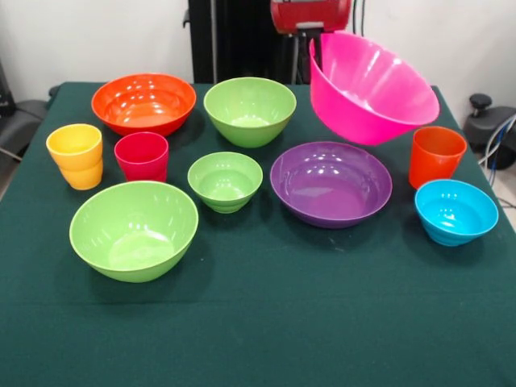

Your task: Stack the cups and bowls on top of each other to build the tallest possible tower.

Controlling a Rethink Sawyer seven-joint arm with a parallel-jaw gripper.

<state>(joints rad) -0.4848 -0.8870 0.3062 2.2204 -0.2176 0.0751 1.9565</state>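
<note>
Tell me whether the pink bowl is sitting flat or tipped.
Tipped. The pink bowl hangs tilted above the purple bowl, its opening facing right and upward, its base off the cloth.

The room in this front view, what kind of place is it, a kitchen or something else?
Probably a robot lab, not a kitchen. Plastic bowls and cups are laid out on a green cloth-covered table, the red and black arm lifts the pink bowl above the purple bowl, and cables hang beside it.
</note>
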